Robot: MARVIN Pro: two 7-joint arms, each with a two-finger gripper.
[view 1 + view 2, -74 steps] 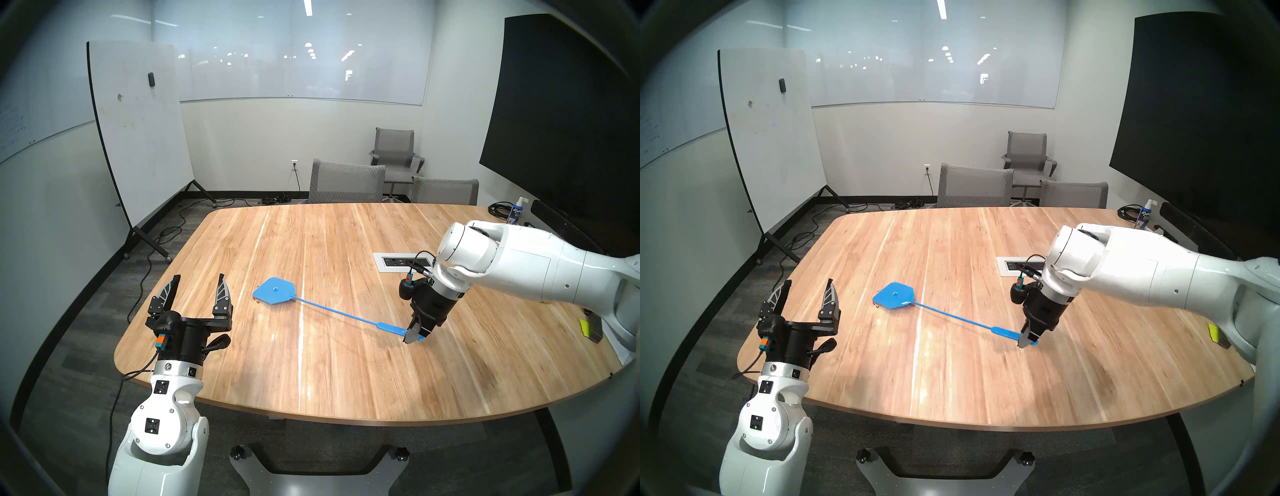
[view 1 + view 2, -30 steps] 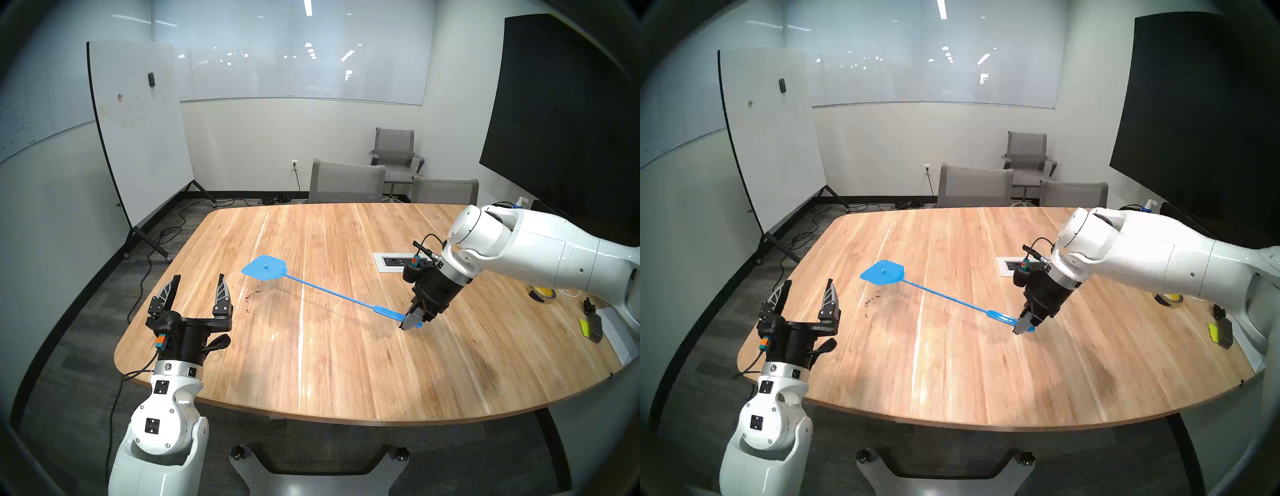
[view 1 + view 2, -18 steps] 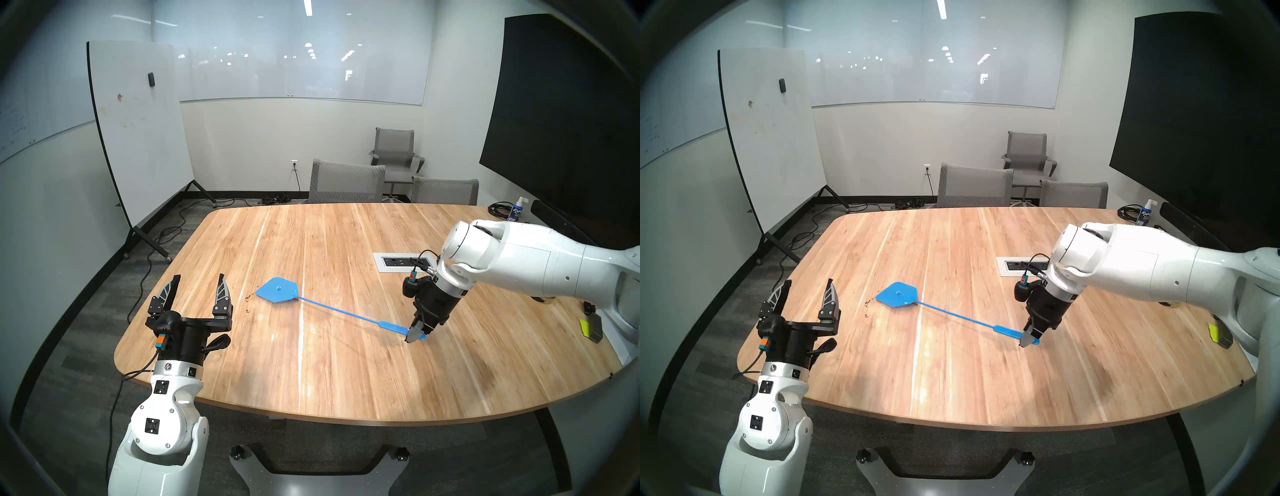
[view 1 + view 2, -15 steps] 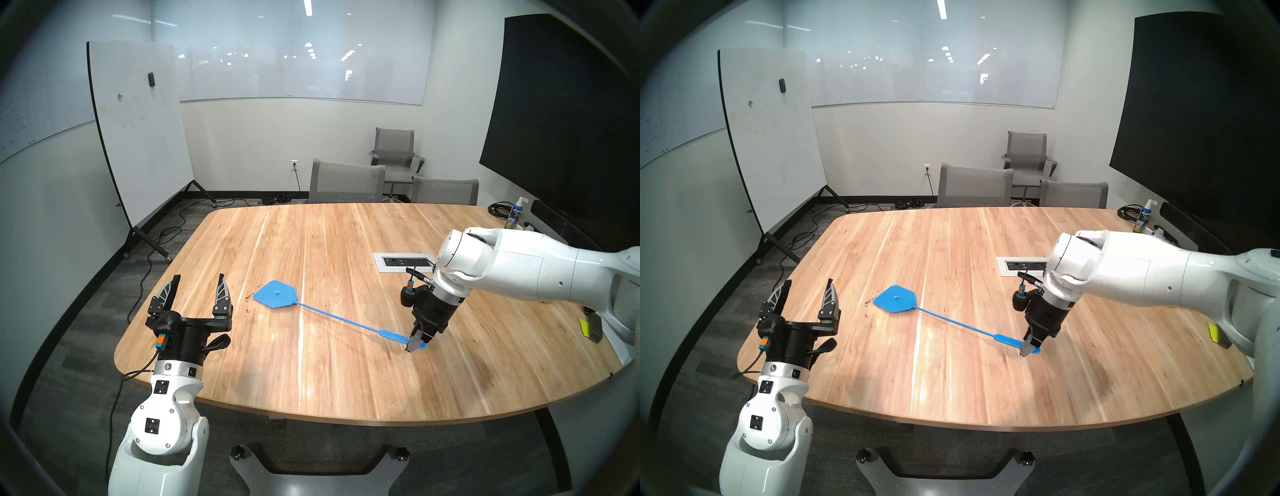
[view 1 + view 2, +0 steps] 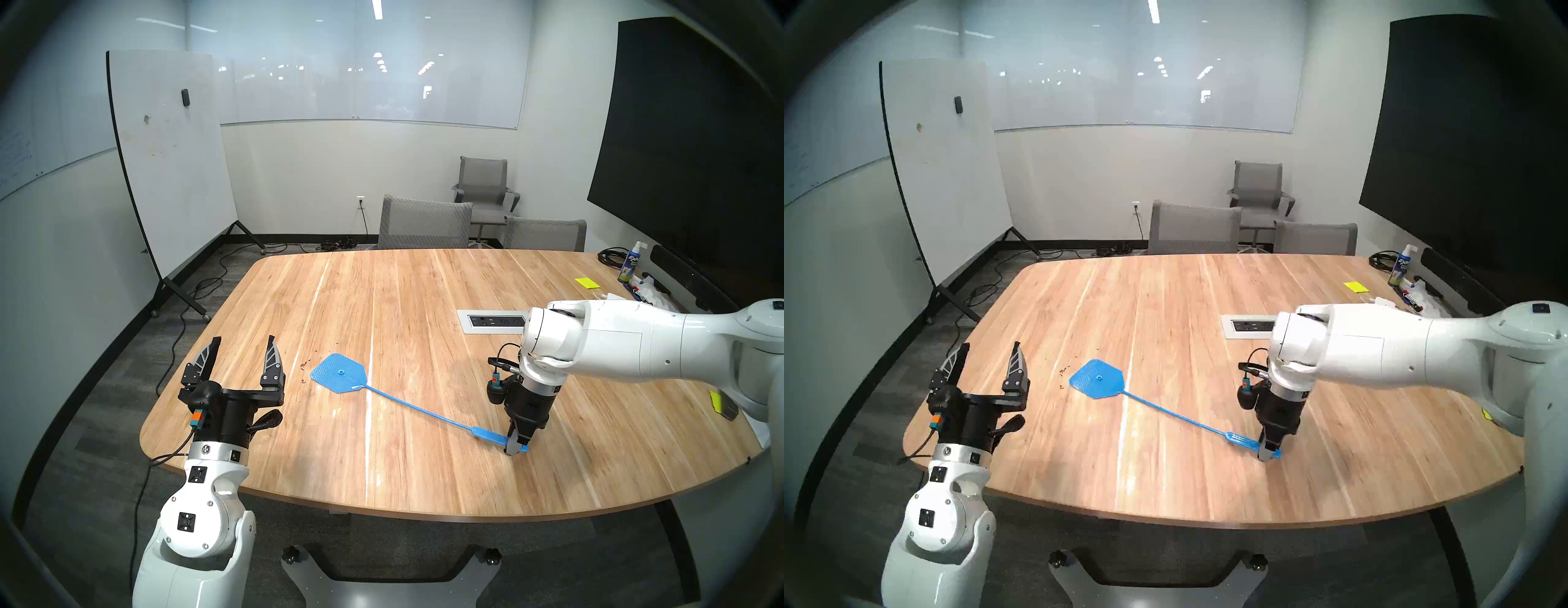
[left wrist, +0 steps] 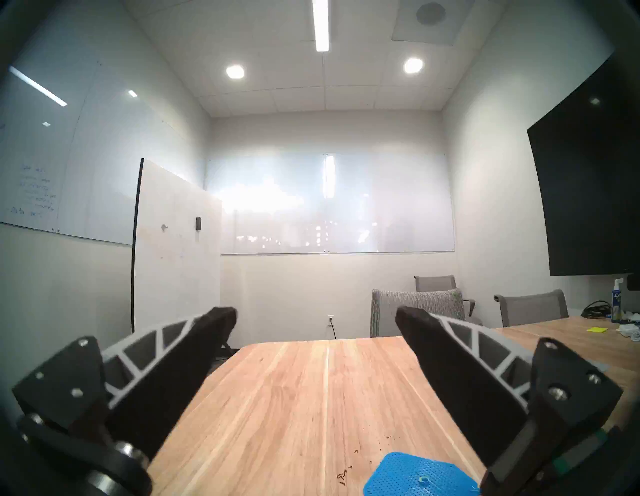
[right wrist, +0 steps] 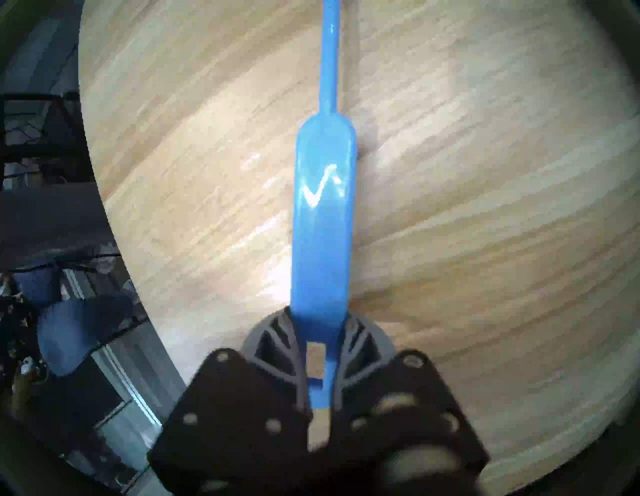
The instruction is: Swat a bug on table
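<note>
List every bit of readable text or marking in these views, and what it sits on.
"Expo", partly legible: on the spray bottle at the table's far right.
Handwriting on the wall whiteboard: too blurred to read.
Zigzag mark on the fly swatter handle: a shape, not text.
Nothing else readable.

A small meeting room with pale walls has a frosted glass board [image 5: 369, 76] across the far wall, a rolling whiteboard [image 5: 169, 157] at the left, three grey mesh chairs [image 5: 425, 223], a dark screen [image 5: 695, 144] at the right, grey carpet [image 5: 127, 339] strewn with cables, and ceiling lights [image 6: 321, 26].
</note>
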